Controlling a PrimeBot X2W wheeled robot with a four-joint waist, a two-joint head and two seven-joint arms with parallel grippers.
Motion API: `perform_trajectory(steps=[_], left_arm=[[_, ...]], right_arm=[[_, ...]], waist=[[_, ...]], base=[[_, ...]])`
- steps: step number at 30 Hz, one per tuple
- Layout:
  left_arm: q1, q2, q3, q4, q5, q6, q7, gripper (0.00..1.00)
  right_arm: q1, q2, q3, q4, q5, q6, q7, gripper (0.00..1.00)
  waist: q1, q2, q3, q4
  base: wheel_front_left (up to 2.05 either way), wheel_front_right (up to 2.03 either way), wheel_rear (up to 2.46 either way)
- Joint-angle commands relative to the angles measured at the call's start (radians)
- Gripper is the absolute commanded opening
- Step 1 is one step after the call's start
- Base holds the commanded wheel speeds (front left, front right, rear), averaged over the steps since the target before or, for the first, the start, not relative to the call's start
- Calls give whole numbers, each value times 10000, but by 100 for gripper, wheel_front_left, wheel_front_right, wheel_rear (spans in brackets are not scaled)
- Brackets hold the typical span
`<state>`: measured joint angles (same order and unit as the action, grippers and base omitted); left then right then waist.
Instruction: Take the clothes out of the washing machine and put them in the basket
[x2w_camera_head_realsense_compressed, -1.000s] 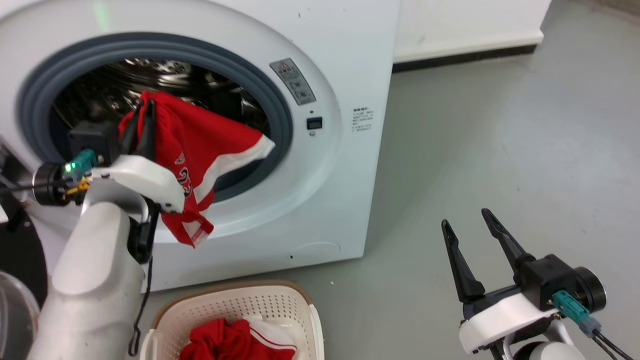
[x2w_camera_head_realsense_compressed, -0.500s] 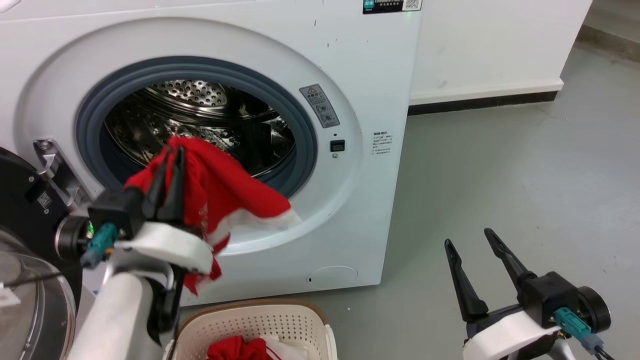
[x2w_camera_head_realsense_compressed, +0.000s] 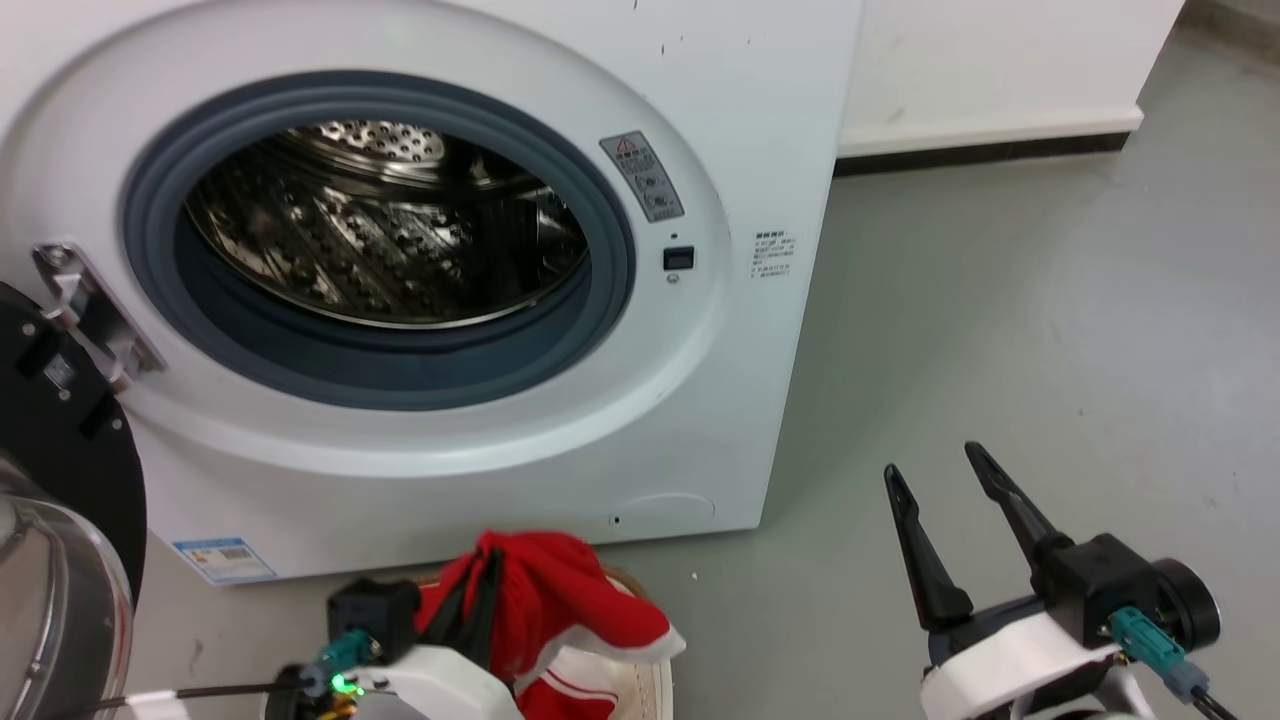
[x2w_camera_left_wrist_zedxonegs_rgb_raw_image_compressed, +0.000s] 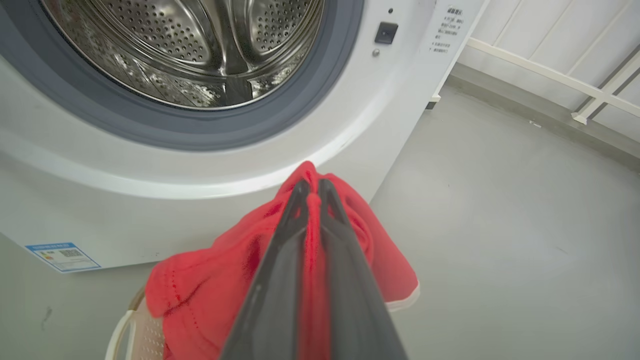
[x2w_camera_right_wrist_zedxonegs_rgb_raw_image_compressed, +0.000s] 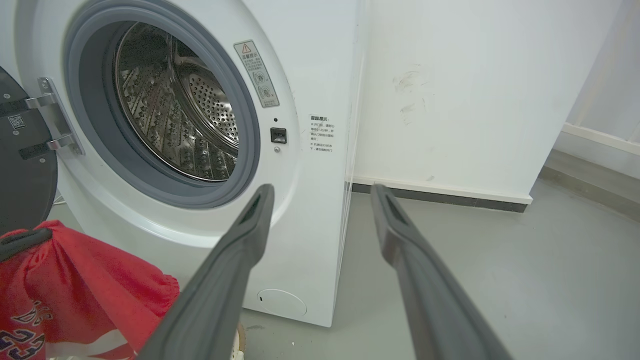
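Observation:
The washing machine (x2w_camera_head_realsense_compressed: 760, 120) stands with its porthole open, and the steel drum (x2w_camera_head_realsense_compressed: 380, 230) shows no fabric inside. My left gripper (x2w_camera_head_realsense_compressed: 478, 585) is low in front of the washer and shut on the clothes (x2w_camera_head_realsense_compressed: 560, 600), a red garment with white trim. In the left wrist view the left gripper (x2w_camera_left_wrist_zedxonegs_rgb_raw_image_compressed: 310, 186) pinches the red clothes (x2w_camera_left_wrist_zedxonegs_rgb_raw_image_compressed: 200, 295), which drape over the basket (x2w_camera_left_wrist_zedxonegs_rgb_raw_image_compressed: 122, 334). The draped fabric hides most of the basket. My right gripper (x2w_camera_head_realsense_compressed: 930, 462) stands open and holds nothing over the floor at the right. The right wrist view shows the right gripper (x2w_camera_right_wrist_zedxonegs_rgb_raw_image_compressed: 321, 191) open and the clothes (x2w_camera_right_wrist_zedxonegs_rgb_raw_image_compressed: 85, 290) at lower left.
The washer's black-rimmed glass door (x2w_camera_head_realsense_compressed: 60, 500) hangs open at the left, close to my left arm. Grey floor (x2w_camera_head_realsense_compressed: 1050, 300) stretches to the right of the machine. A white wall with a dark skirting (x2w_camera_head_realsense_compressed: 990, 155) runs behind.
My left gripper has carried the red garment out of the porthole and down to the basket. The head camera has shifted. The right gripper stays open in place.

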<state>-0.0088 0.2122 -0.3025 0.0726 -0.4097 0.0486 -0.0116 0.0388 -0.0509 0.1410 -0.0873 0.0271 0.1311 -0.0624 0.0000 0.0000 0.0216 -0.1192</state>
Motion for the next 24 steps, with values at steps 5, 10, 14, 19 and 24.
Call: perform_trajectory(steps=[5, 10, 14, 19, 24], left_arm=[[14, -411, -239, 1528, -137, -116, -340, 0], [-754, -590, -81, 3389, -184, -215, -1082, 0], [-1604, -807, 100, 5021, -417, -391, -1483, 0], [-2866, -766, 213, 6898, -347, -477, -1909, 0], [-4079, -671, 225, 8543, -217, -611, -2258, 0]], right_arm=[[-616, 14, 183, 2, 80, -7, -165, 100], [-1110, 15, 276, 23, 160, -7, -343, 100], [-1499, 17, 369, 89, 183, -7, -441, 100], [-1997, 18, 420, 60, 202, -9, -634, 100], [-2504, 18, 574, 131, 244, -7, -847, 100]], waist=[[0, 0, 1066, -264], [0, 0, 2090, -583], [0, 0, 2878, -847], [0, 0, 4016, -1174], [0, 0, 5010, -1444]], base=[[0, 0, 0], [0, 0, 0], [0, 0, 0], [0, 0, 0], [0, 0, 0]])
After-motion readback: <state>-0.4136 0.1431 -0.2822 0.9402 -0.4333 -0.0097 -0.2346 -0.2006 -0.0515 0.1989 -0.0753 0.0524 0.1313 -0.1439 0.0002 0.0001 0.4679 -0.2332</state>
